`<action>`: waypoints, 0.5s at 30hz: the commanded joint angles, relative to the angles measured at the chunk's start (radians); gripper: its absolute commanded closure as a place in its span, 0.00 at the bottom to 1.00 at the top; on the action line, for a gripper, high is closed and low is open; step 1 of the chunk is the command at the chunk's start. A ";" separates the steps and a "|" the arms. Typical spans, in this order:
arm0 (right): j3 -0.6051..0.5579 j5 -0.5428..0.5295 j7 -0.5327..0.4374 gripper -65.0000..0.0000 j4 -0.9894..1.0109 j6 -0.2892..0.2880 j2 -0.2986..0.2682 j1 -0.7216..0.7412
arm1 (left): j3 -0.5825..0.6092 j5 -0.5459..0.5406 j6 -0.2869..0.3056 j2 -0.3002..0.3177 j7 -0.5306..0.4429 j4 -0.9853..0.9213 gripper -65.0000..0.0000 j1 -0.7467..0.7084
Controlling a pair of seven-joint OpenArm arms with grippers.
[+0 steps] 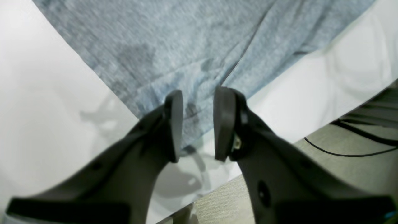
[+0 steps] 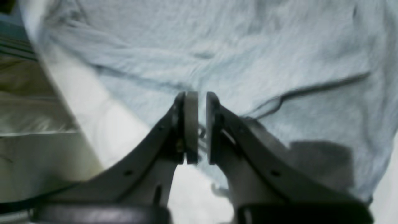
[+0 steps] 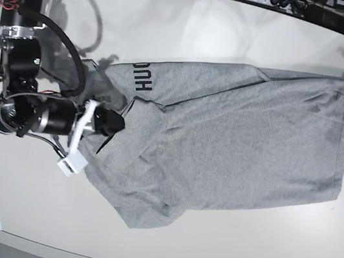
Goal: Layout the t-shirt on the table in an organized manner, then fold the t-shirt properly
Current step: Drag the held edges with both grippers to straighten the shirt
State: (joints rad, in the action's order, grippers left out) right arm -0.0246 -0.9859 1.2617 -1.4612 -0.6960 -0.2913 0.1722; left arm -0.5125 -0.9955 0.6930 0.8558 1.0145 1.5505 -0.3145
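A: Where does the t-shirt [image 3: 235,145] lie now?

B: It lies spread on the white table [image 3: 159,251], across the middle, with some folds. In the base view its black letters [image 3: 143,77] are at about 10 o'clock of the cloth, and one corner hangs down toward 7 o'clock.

A: And the right claw [image 2: 202,127]?

B: It is at the 9 o'clock side of the shirt in the base view. In its wrist view the two pads stand almost together, with only a thin gap, and grey cloth shows in this gap. I cannot tell if the cloth is really pinched.

A: The left claw [image 1: 197,124]?

B: At 3 o'clock, at the shirt's edge. Its pads are apart, over the grey corner near the table border. It holds nothing. A black cable [image 1: 348,149] lies on the floor beyond.
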 commanded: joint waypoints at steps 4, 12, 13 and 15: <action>0.005 0.008 -0.063 1.00 -0.042 -0.002 -0.066 -0.034 | -0.015 -0.036 0.005 0.024 -0.027 0.012 1.00 0.004; 0.004 0.313 -0.331 1.00 -0.042 -0.002 -0.085 -0.095 | -0.013 0.096 -0.177 -0.151 -0.209 0.010 1.00 0.005; -0.001 0.343 -0.362 1.00 -0.042 -0.002 -0.085 -0.096 | -0.013 0.121 -0.185 -0.179 -0.216 0.005 1.00 0.005; -0.021 0.413 -0.412 1.00 -0.042 -0.002 -0.085 -0.095 | -0.012 0.132 -0.190 -0.224 -0.233 -0.012 1.00 0.005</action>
State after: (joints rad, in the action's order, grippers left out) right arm -0.0505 -0.5518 0.8677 -1.4857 -0.6930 -0.3656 0.0559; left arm -0.5163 -0.8444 0.5037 0.6029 0.8074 1.5261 -0.3210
